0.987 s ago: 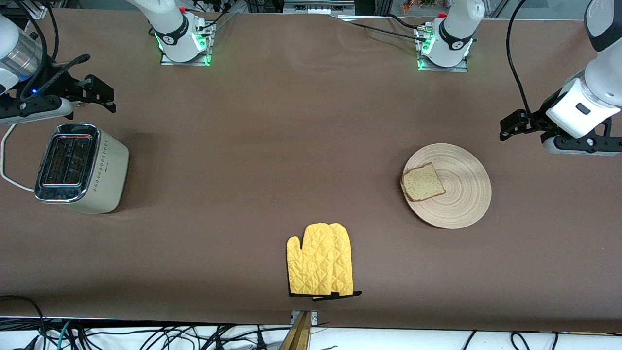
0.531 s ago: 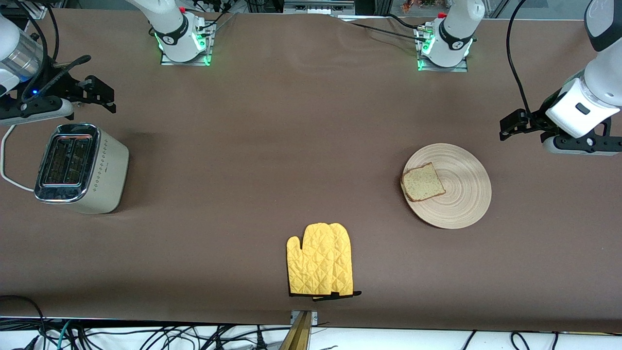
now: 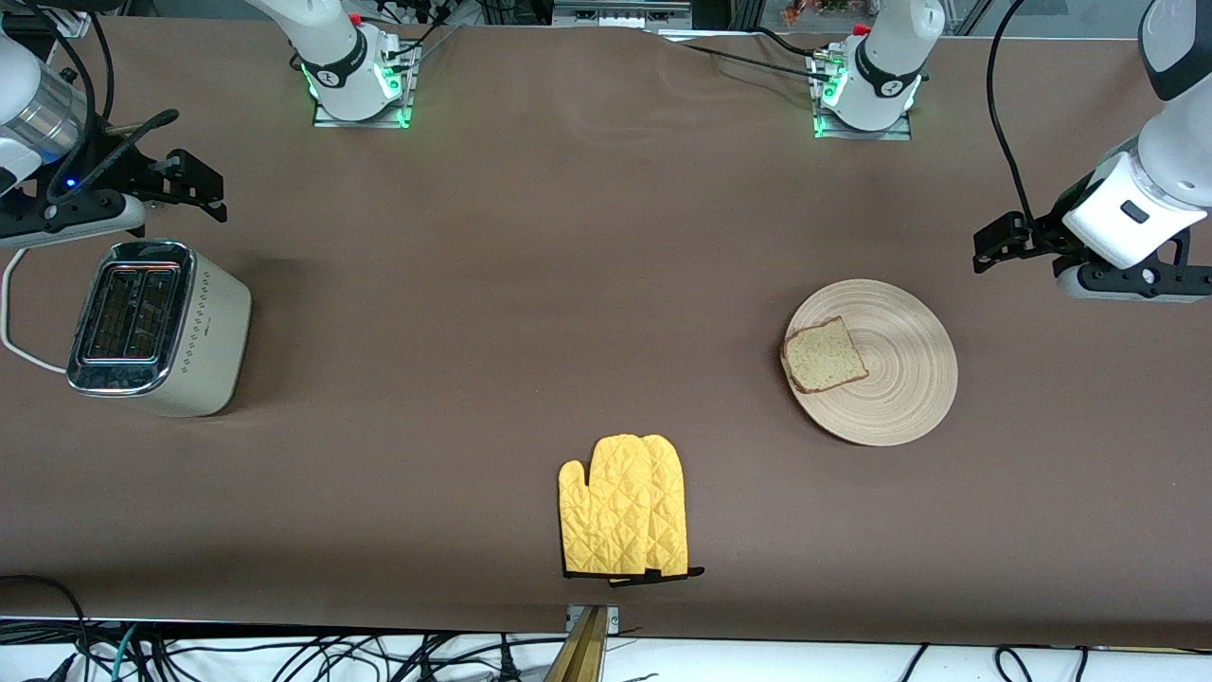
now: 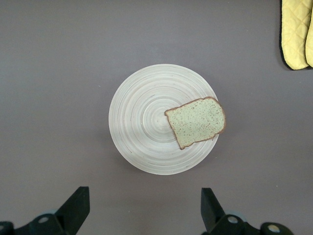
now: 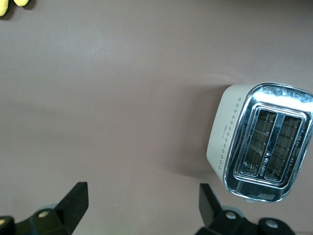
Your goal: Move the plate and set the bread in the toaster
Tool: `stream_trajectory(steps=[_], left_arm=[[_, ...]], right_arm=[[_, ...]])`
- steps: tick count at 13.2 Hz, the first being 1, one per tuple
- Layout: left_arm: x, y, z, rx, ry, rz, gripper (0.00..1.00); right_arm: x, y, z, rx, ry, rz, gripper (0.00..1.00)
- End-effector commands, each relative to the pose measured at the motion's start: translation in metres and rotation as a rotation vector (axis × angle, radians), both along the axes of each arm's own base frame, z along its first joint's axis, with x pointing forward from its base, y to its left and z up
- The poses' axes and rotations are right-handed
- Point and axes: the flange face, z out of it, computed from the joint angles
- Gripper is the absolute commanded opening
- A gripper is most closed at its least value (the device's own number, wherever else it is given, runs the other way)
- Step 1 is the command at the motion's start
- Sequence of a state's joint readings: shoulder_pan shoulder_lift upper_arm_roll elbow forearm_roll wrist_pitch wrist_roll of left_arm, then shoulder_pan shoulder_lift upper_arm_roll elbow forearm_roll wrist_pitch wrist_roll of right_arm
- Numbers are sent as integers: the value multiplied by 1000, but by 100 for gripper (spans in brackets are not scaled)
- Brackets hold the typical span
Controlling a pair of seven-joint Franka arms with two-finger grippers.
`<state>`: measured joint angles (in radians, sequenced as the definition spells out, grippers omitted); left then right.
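The bread (image 4: 196, 122) looks light, soft and crushable on the stiff wooden plate (image 4: 142, 122), ahead of the left gripper (image 4: 145, 210)'s spread, empty jaws; gentle edge grip suits. The right gripper (image 5: 142, 210), jaws spread, hangs beside the toaster (image 5: 259, 142).

The desk (image 3: 568, 284) is showing plain brown. The plate (image 3: 900, 398) is displaying pale wood with concentric rings, the bread (image 3: 824, 355) speckled tan crumb (darker crust). The toaster (image 3: 204, 332) is gleaming cream with dotted sides and chrome top; the mitt (image 3: 623, 507) is showing quilted yellow.
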<state>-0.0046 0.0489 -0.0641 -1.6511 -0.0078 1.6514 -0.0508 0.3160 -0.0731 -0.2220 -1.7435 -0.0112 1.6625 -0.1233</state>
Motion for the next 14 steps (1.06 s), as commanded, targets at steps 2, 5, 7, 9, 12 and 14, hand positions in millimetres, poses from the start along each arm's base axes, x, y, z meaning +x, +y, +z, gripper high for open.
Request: stream_trajectory(steps=[2, 5, 7, 9, 12, 14], left_arm=[[2, 2, 5, 21, 4, 5, 100], [1, 3, 4, 22, 17, 3, 100], [1, 7, 3, 22, 19, 0, 100], [0, 6, 3, 21, 25, -1, 100], [1, 7, 2, 12, 29, 12, 100], [3, 17, -3, 5, 38, 22, 100]], right_arm=[[-1, -2, 5, 6, -7, 12, 100], [-2, -1, 5, 6, -4, 14, 100], [-3, -2, 5, 5, -6, 13, 100], [-2, -2, 4, 4, -4, 14, 100], [-2, -2, 4, 6, -4, 13, 100], [-2, -2, 4, 4, -3, 13, 100]])
